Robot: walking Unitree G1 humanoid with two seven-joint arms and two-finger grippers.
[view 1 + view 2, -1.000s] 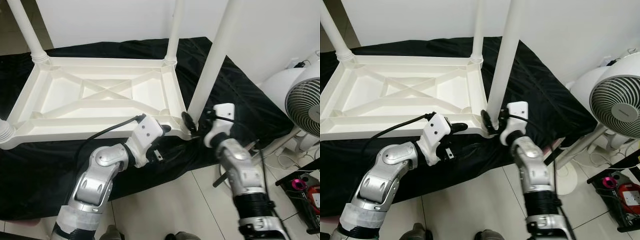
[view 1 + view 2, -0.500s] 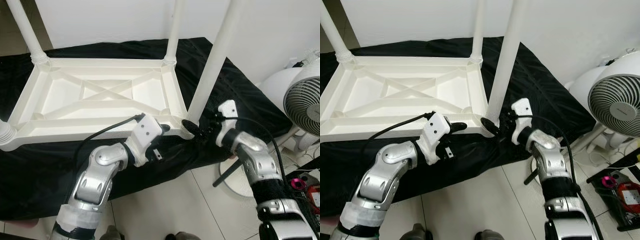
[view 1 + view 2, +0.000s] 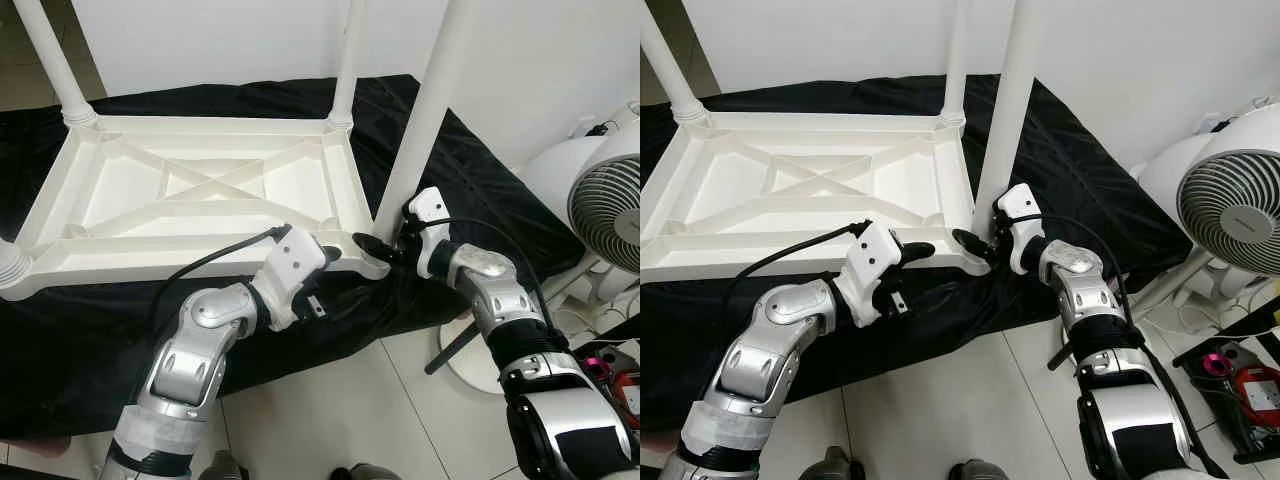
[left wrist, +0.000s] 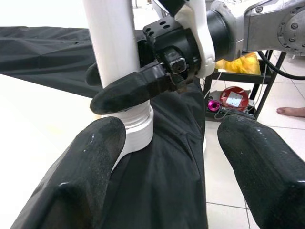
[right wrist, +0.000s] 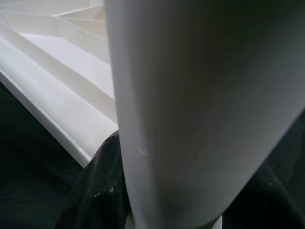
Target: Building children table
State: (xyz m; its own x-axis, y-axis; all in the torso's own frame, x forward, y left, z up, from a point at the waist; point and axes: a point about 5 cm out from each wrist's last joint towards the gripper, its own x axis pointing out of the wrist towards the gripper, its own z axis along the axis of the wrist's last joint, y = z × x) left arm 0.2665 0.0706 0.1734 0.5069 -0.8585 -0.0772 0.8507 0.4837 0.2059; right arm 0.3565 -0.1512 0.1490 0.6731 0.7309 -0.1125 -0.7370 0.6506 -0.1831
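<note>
The upturned table lies on the black cloth so its legs can be fitted. Left claw, fingers spread and empty, hovers near its 5 o'clock corner; right claw is clamped around the leg there, likely seating it.

Head views are showing bright, even indoor light, with no hard shadows falling on the floor tiles. The white table frame is reading near overexposed, its ribs staying faintly shaded. The black cloth is swallowing detail, showing soft sheen along its folds. Silver arm casings are catching small highlights. Straight legs are leaning outward toward the upper frame edges, indicating wide-angle distortion. In the left wrist view, the near fingers are sitting soft and out of focus. The right wrist view is dim, with the leg blurring at close range.
</note>
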